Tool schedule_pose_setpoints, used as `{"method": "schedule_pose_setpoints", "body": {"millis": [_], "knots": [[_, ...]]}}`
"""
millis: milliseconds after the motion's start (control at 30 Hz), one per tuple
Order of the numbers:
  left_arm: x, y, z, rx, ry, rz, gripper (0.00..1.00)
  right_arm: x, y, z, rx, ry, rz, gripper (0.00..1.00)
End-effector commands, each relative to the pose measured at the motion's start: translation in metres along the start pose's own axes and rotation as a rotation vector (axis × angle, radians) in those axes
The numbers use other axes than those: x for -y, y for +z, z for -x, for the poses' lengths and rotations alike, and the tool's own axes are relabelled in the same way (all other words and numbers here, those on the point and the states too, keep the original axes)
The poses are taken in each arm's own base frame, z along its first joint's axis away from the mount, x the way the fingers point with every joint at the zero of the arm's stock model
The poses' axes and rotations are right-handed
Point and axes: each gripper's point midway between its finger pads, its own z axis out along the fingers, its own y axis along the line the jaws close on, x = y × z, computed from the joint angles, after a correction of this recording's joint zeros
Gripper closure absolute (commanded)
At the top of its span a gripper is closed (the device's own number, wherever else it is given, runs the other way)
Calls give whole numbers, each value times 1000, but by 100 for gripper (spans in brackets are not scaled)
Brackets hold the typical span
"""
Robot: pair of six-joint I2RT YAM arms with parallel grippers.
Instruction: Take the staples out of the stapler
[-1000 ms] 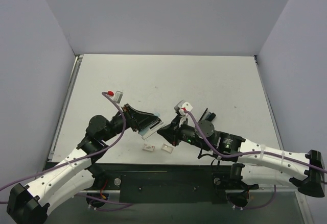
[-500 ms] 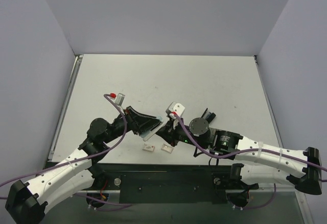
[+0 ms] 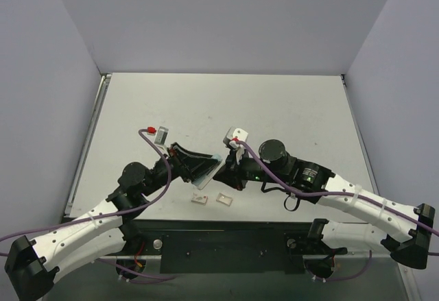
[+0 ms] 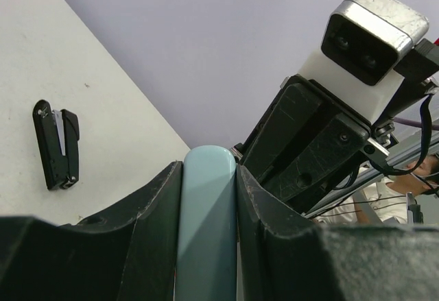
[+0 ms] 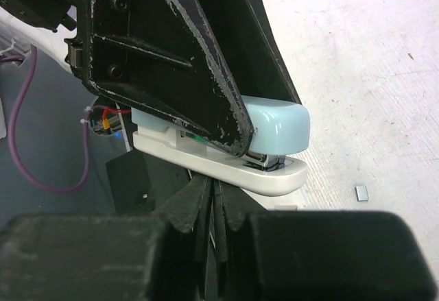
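The slim black stapler (image 4: 56, 145) lies on the table, apart from both grippers; in the top view the right arm hides it. My left gripper (image 3: 201, 166) is shut on a pale blue bar (image 4: 206, 225) with a white base (image 5: 233, 169) and a metal nose, and holds it above the table. Its black fingers (image 5: 171, 61) clamp the bar's sides. My right gripper (image 5: 216, 193) is shut, with its fingertips right under the white base. In the top view the right gripper (image 3: 223, 171) meets the bar (image 3: 208, 172) near the front middle.
Two small white pieces (image 3: 199, 198) (image 3: 224, 198) lie on the table below the grippers. A tiny grey piece (image 5: 361, 192) lies on the table by the bar's nose. The right wrist's camera housing (image 4: 370, 33) looms close above the bar.
The right arm has turned its shut gripper a little, still against the bar's underside, and it now covers the black stapler in the top view. The left gripper still holds the bar.
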Motion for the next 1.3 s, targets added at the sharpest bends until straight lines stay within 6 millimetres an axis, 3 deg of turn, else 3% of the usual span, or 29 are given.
{"method": "schedule_pose_setpoints", "body": {"millis": [0, 233, 600, 833, 1133, 1267], "knots": [[62, -34, -86, -453, -40, -271, 100, 8, -6, 128, 409, -79, -39, 100], [48, -26, -73, -390, 76, -190, 100, 20, -13, 101, 376, -42, -92, 100], [25, 0, -42, -289, 239, -38, 100, 34, -51, 63, 352, -1, -189, 100], [2, 14, 1, -156, 347, 127, 100, 52, -67, 36, 317, 45, -296, 100], [-44, 23, 79, 62, 477, 417, 100, 82, -73, -4, 256, 108, -452, 100], [-84, 23, 104, 119, 547, 585, 100, 92, -69, -20, 235, 159, -503, 100]]}}
